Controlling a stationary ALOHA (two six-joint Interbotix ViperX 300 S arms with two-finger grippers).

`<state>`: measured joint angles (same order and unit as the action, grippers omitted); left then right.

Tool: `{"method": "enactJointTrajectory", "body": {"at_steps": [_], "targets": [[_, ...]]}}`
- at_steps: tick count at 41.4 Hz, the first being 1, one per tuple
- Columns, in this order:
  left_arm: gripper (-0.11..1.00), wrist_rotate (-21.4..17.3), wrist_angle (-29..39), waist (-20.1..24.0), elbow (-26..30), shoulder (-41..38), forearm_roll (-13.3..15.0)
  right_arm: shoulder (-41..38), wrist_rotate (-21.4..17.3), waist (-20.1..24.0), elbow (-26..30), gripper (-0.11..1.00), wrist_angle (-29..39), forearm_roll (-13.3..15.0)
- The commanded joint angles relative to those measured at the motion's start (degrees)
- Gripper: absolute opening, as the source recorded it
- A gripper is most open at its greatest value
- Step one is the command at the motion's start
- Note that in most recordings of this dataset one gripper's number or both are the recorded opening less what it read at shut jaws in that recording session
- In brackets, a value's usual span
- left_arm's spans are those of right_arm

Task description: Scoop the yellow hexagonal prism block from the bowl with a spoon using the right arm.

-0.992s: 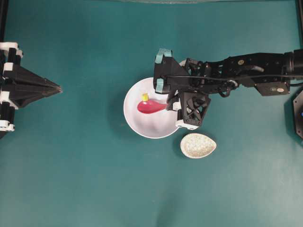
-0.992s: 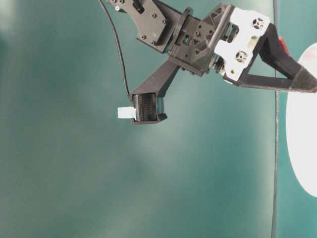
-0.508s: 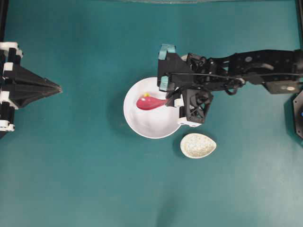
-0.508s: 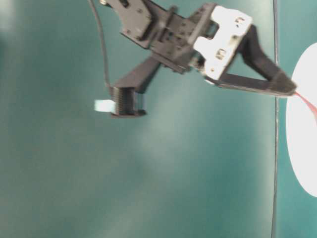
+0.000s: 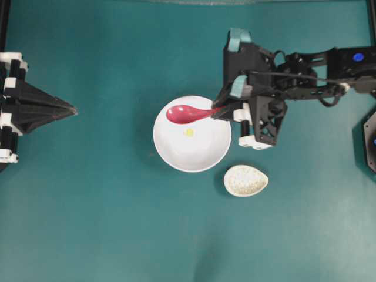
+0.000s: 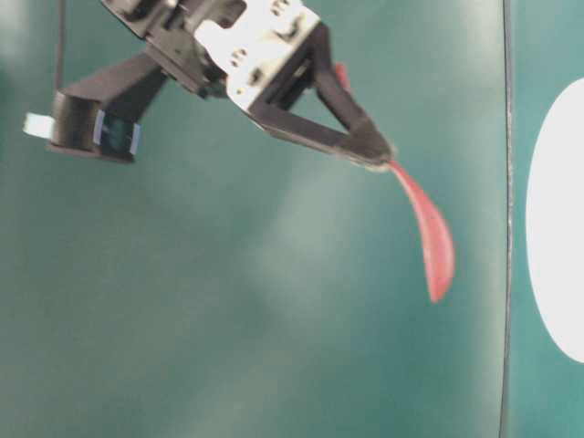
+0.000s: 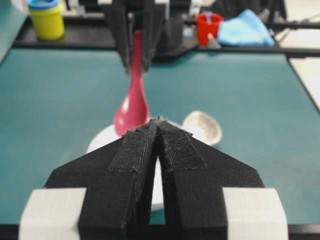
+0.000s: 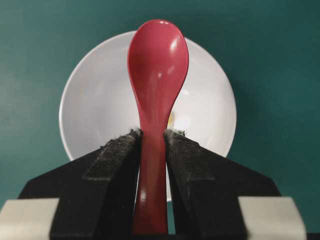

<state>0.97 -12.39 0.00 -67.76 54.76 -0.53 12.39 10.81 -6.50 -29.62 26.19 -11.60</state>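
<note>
Work surface is a flat teal mat [image 5: 106, 223], matte, with soft glare patches in the table-level view and a thin dark seam running vertically down that view's right side. Black frame rails border the mat at the far edge in the left wrist view; behind them sit a yellow tub with a blue lid [image 7: 46, 17], a red cup [image 7: 208, 26] and a crumpled blue cloth [image 7: 245, 29]. White bowl [image 5: 192, 134] sits mid-table; the speckled beige spoon rest [image 5: 245, 180] lies just beside it on the lower right in the overhead view, apart from the rim. Right gripper [image 5: 218, 113] is clamped on the handle of the pink-red spoon [image 5: 183, 114], pads pressed against both sides of the handle (clear in the right wrist view, gap only as wide as the handle). Spoon's scoop hangs over the upper left part of the bowl, raised off it; table-level view shows the spoon in the air, angled down from the jaw tips. Scoop looks empty. Yellow hexagonal prism block [image 5: 188, 133] lies on the bowl floor near the centre, not in the spoon. Left gripper [image 5: 71, 110] is parked at the left edge of the mat, well apart from the bowl, its pads pressed together with nothing between them.
</note>
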Motion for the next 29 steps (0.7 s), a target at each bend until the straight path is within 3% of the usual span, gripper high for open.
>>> {"method": "enactJointTrajectory", "body": {"at_steps": [1, 11, 23, 29], "targets": [[0.0, 0.1, -0.4, -0.1, 1.5, -0.5, -0.1, 1.9, -0.2, 0.1, 0.6, 0.25, 0.7, 0.1], [0.0, 0.0, -0.4, -0.1, 1.5, -0.5, -0.1, 2.1, -0.4, 0.0, 0.7, 0.25, 6.4, 0.1], [0.0, 0.1, -0.4, -0.1, 1.5, -0.5, -0.2, 2.4, -0.7, -0.4, 1.1, 0.25, 18.7, 0.1], [0.0, 0.1, -0.4, -0.1, 1.5, -0.5, -0.1, 2.6, -2.6, -0.4, 1.1, 0.25, 22.0, 0.1]]}}
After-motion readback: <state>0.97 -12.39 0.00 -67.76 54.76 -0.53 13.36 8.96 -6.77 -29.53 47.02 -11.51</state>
